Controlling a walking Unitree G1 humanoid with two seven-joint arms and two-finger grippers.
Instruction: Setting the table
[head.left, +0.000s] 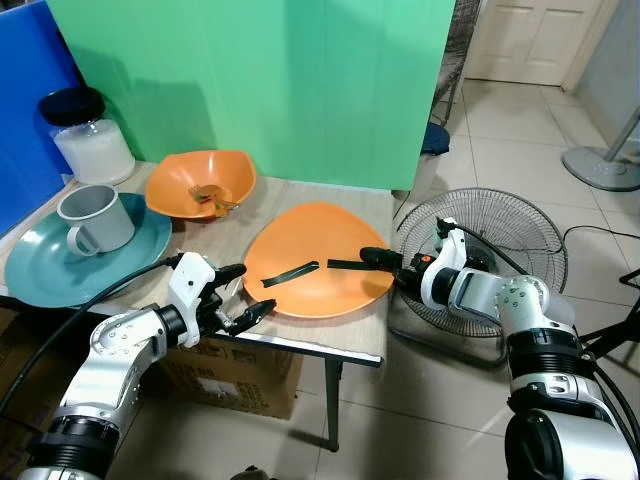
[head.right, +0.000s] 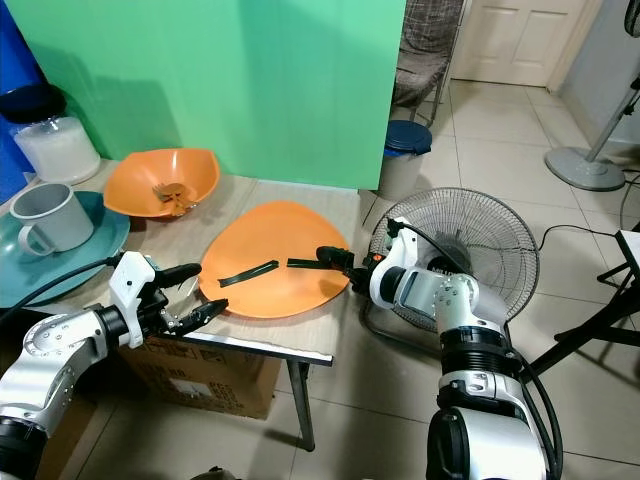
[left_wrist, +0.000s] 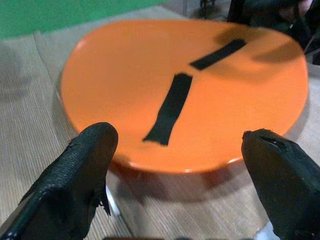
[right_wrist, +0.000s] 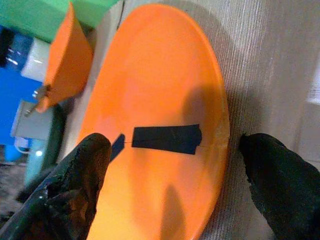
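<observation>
An orange plate (head.left: 315, 262) with two black tape strips (head.left: 290, 273) lies near the table's front right corner. My left gripper (head.left: 253, 290) is open at the plate's front left edge, and its fingers (left_wrist: 85, 165) stand apart just short of the rim. My right gripper (head.left: 378, 266) is open at the plate's right edge. In the right wrist view the plate's rim (right_wrist: 222, 135) runs between the two fingers (right_wrist: 85, 170). Neither gripper holds anything.
An orange bowl (head.left: 200, 180) with cutlery in it sits behind the plate. A grey mug (head.left: 95, 218) stands on a teal plate (head.left: 40, 275) at the left, and a jar (head.left: 92, 140) behind it. A floor fan (head.left: 500, 250) leans beside the table's right edge. A cardboard box (head.left: 235, 375) is under the table.
</observation>
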